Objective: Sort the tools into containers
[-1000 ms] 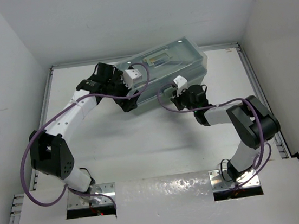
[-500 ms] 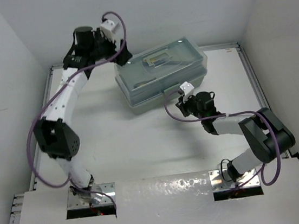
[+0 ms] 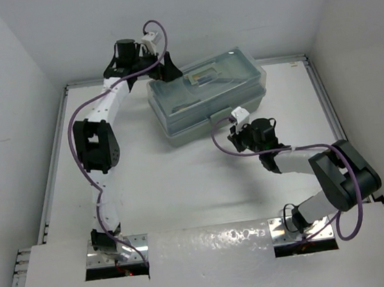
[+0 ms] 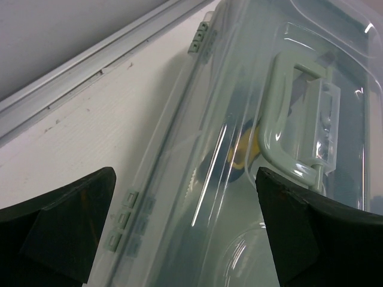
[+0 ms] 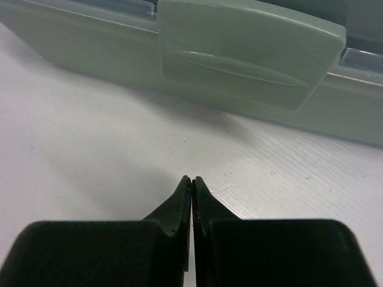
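The toolbox (image 3: pixel 208 99) stands closed at the back middle, its translucent lid (image 4: pixel 251 197) down over the sage-green trays. A yellow-black tool (image 4: pixel 242 149) shows dimly through the lid beside the green carry handle (image 4: pixel 299 119); other tools (image 3: pixel 201 78) are only faint shapes. My left gripper (image 3: pixel 163 71) is open and empty just above the lid's back-left end, in the left wrist view (image 4: pixel 185 239) too. My right gripper (image 3: pixel 234 135) is shut and empty, low over the table in front of the green latch (image 5: pixel 245 54); its tips (image 5: pixel 191 180) do not touch the box.
A raised rail (image 4: pixel 90 78) runs along the table's back edge close behind the toolbox. White walls enclose the table on the left, back and right. Bare white tabletop (image 3: pixel 183 186) lies between the toolbox and the arm bases.
My left arm has swung from the toolbox's front-left end up and round to its back-left corner. My right gripper has drawn back slightly from the box front.
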Controlling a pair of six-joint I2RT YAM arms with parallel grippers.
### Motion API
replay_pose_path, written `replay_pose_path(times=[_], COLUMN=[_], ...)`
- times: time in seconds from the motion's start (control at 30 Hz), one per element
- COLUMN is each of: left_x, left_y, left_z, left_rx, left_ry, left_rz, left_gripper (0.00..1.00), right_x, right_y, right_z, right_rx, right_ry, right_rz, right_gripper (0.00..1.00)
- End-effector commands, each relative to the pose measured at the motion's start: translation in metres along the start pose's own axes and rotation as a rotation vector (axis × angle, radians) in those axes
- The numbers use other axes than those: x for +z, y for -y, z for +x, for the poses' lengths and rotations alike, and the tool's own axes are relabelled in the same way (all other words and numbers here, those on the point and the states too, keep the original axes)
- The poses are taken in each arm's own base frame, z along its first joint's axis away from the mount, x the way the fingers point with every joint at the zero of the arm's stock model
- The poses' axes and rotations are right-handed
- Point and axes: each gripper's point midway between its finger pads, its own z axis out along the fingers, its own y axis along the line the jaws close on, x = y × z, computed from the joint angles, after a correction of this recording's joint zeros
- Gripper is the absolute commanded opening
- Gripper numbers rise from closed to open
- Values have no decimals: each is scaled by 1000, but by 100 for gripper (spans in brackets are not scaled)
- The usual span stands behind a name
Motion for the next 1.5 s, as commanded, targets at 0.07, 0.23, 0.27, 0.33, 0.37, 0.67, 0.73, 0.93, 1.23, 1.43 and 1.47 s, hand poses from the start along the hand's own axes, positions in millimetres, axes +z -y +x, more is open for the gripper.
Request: replay_pose_path(times=[0.07,0.23,0.27,0.33,0.37,0.67,0.73,0.93,1.23,1.43,1.47], left_x=[1,5,6,7,8,16,19,18,-1,-28,-38], left_y=[7,1,0,-2,-3,4,9,11,12,22,28], left_z=[14,22,25,26,29,44,53,57,31,-8,-21], left_rx=[11,-5,-8,-13,-17,-14,-15,2,58,108,125], left_ry=[-36,-52,-56,-59,-63,-109,-129,-141,-118,-65,-43], left_rz=[0,-17,-19,-22,-24,-30,-14,-4,-73,-133,-142], left_gripper=[99,98,98,97,97,94,93,93,94,96,96], right_x=[-1,-10,-12,-17,-17,99,95,26,-29,-68,-74], right_y=[4,4,5,6,6,22,21,18,-2,10,14], right_z=[-25,-20,-20,-21,-23,-96,-90,-70,-27,22,29], right_rx=[-27,-3,0,9,10,122,134,40,59,146,153], right_ry=[65,64,66,75,78,196,211,244,39,-107,-121], right_rz=[12,35,39,51,52,-1,9,73,34,176,207], right_gripper=[0,0,0,0,0,0,0,0,0,19,21])
